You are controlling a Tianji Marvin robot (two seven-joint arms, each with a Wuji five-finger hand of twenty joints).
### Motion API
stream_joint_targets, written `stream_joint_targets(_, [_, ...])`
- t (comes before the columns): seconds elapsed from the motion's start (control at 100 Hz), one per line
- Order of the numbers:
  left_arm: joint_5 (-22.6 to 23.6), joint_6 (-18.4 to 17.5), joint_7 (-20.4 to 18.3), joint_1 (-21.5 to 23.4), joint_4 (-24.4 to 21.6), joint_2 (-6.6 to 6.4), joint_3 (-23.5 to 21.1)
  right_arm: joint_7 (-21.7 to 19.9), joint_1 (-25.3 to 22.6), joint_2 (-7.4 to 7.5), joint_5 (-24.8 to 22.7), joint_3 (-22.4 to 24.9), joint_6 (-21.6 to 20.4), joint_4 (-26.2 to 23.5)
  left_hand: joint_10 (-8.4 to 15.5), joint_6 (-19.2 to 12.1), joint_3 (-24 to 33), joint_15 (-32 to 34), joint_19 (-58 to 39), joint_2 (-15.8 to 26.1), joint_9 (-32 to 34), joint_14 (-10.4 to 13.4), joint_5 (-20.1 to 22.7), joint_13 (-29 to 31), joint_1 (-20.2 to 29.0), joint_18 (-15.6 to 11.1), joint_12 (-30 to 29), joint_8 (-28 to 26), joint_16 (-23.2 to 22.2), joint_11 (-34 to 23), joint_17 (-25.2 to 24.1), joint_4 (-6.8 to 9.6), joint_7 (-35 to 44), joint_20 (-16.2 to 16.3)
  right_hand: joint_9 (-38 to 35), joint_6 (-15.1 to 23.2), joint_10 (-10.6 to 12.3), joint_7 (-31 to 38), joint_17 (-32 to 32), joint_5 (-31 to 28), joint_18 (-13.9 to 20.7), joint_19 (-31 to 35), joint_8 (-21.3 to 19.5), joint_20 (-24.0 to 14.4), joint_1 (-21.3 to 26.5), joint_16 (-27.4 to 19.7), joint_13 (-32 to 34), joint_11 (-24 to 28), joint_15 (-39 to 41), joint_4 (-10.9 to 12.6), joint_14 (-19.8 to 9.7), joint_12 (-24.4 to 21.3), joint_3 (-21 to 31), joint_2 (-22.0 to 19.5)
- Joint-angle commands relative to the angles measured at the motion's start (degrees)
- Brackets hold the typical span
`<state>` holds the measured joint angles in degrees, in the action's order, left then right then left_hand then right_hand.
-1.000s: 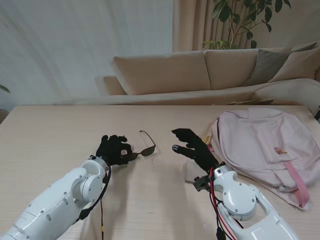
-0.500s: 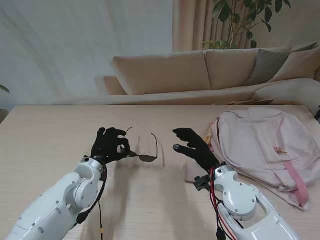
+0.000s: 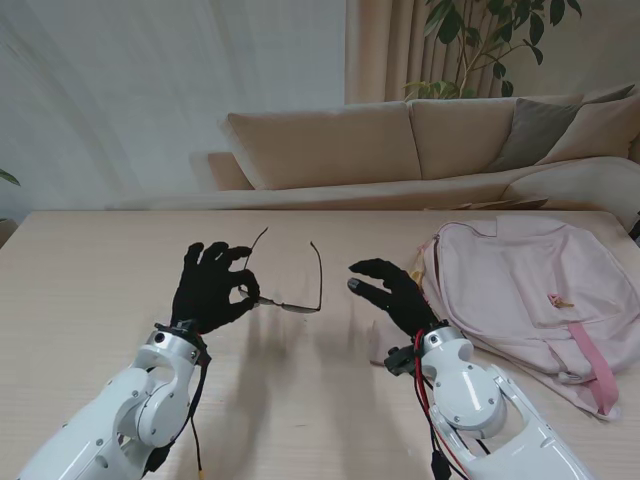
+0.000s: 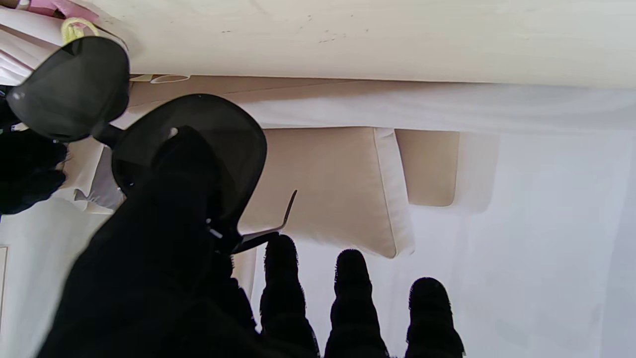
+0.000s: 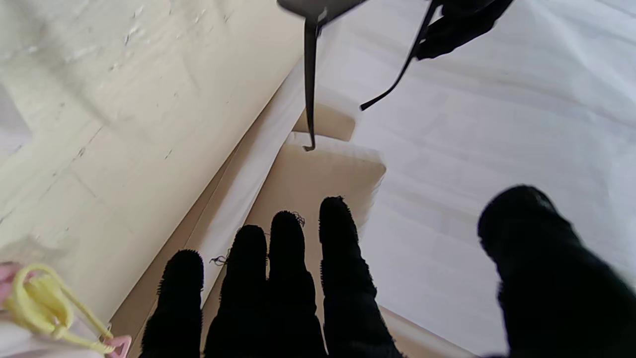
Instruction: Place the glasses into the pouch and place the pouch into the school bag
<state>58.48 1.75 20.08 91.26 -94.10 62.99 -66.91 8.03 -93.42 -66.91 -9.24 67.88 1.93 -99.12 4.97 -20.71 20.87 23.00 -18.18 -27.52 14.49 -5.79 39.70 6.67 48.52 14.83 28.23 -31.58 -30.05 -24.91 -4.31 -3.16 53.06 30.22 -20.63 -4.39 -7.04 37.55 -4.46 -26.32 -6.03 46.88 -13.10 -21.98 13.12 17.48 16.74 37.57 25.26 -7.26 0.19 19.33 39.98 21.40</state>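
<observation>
Left hand [image 3: 208,288] fingers pinch thin-framed dark glasses [image 3: 290,290] above the pale wooden table [image 3: 100,260]; right hand [image 3: 395,293] fingers spread, empty.

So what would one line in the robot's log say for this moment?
left hand: shut on dark-lensed glasses, lifted | right hand: open, empty | pink fabric school bag: on table | pouch: not discernible

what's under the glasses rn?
Bare table and their shadow; the left hand holds the glasses lifted off it. Nothing else shows beneath. The pouch isn't clearly visible anywhere.
</observation>
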Motion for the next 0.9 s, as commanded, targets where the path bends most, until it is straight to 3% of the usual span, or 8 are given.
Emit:
stream_joint_targets(0.0, [-0.64, -0.62, 0.22, 0.25, -1.07, 0.49, 0.39, -1.09, 1.43, -0.97, -0.23, -0.38, 2.38, 0.33, 1.21, -3.20, 0.42, -1.56, 2.17, 2.86, -2.37, 1.86, 1.00, -1.20, 1.62, -1.79, -1.36, -2.46, -0.47, 2.42, -0.75, -1.75, 3.49, 1.21, -0.43, -1.91, -1.99, -2.39, -0.75, -1.53, 1.04, -0.68, 1.50, -0.26, -4.38, 0.04, -0.09, -1.31, -0.17, -1.59, 0.34, -0.74, 0.98, -2.92])
stream_joint_targets(0.12, [0.14, -0.94, 1.46, 0.40, -1.61, 0.51, 0.91, -1.51, 3.59, -1.26, -0.09, -1.47, 7.95, 0.54, 1.21, -3.41, 0.49, -1.68, 2.24, 2.90, -2.30, 1.90, 1.09, -1.22, 1.36, -1.74, -1.36, -2.41, -0.71, 2.85, -0.75, -1.81, 3.41, 1.26, 1.62, -2.92, -2.11, -5.16, -1.20, -0.91, 1.52, -4.19, 2.75, -0.77, -6.87, -0.49, -2.04, -2.29, -1.11, -1.65, 0.05, -1.10, -3.79, -4.02])
stream_joint_targets(0.39, [-1.94, -0.96, 3.08, -0.02, -1.85, 1.18, 2.59, -1.25, 9.15, -1.94, -2.32, -5.77, 15.31, 3.34, 1.05, -2.04, 1.65, -1.14, 1.95, 2.40, -1.96, 1.72, 1.49, -0.96, 1.37, -1.57, -0.34, -2.26, -1.56, 1.86, -0.54, -2.05, 3.46, 1.63, 2.13, -3.37, -2.12, -5.56, -1.48, -0.62, 1.60, -5.42, 2.97, -3.83, -9.79, -0.51, -2.54, -2.39, -0.96, -0.65, -0.02, -1.25, -6.68, -3.94])
stream_joint_targets(0.49, [-3.23, -1.34, 3.53, -0.28, -1.47, 1.46, 2.95, -1.58, 10.99, -1.97, -4.56, -7.82, 17.75, 4.90, 1.15, -1.72, 1.78, -0.88, 1.85, 2.33, -1.89, 1.70, 1.58, -0.88, 1.27, -1.54, -0.19, -2.10, -1.66, 1.48, -0.51, -2.17, 3.39, 1.64, 1.62, -3.24, -2.41, -5.26, -1.26, -0.57, 0.87, -4.45, 2.84, -6.37, -13.41, -0.44, -1.89, -2.34, -0.71, 0.21, 0.46, -1.26, -6.92, -3.69])
stream_joint_targets(0.76, [-4.13, -2.36, 3.93, -0.40, -1.10, 1.62, 3.04, -1.41, 12.38, -2.74, -1.48, -10.24, 18.47, 5.30, 1.39, -1.70, 2.11, -0.60, 1.68, 2.34, -1.94, 1.77, 1.61, -0.91, 0.99, -1.55, -0.06, -2.03, -1.67, 0.93, -0.47, -2.25, 3.45, 1.56, 1.59, -1.68, -1.11, -4.58, -1.18, -0.81, 0.95, -5.46, 2.52, -6.47, -13.39, -0.47, -2.08, -2.23, -0.82, 0.26, -0.37, -1.20, -6.15, -3.01])
stream_joint_targets(0.89, [-4.51, -2.24, 3.94, -0.02, -1.46, 1.71, 2.65, -3.41, 13.05, -2.07, -2.79, -11.45, 17.77, 4.46, 1.40, -1.60, 2.37, -0.60, 1.67, 2.24, -1.88, 1.71, 1.65, -0.95, 1.07, -1.58, -0.04, -2.08, -1.61, 0.76, -0.49, -2.24, 3.52, 1.49, 2.43, 0.69, 0.57, -3.95, -1.38, -0.18, 0.99, -5.75, 2.15, -6.71, -13.30, -0.45, -2.32, -2.25, -0.82, 0.18, -1.29, -1.15, -6.61, -3.35])
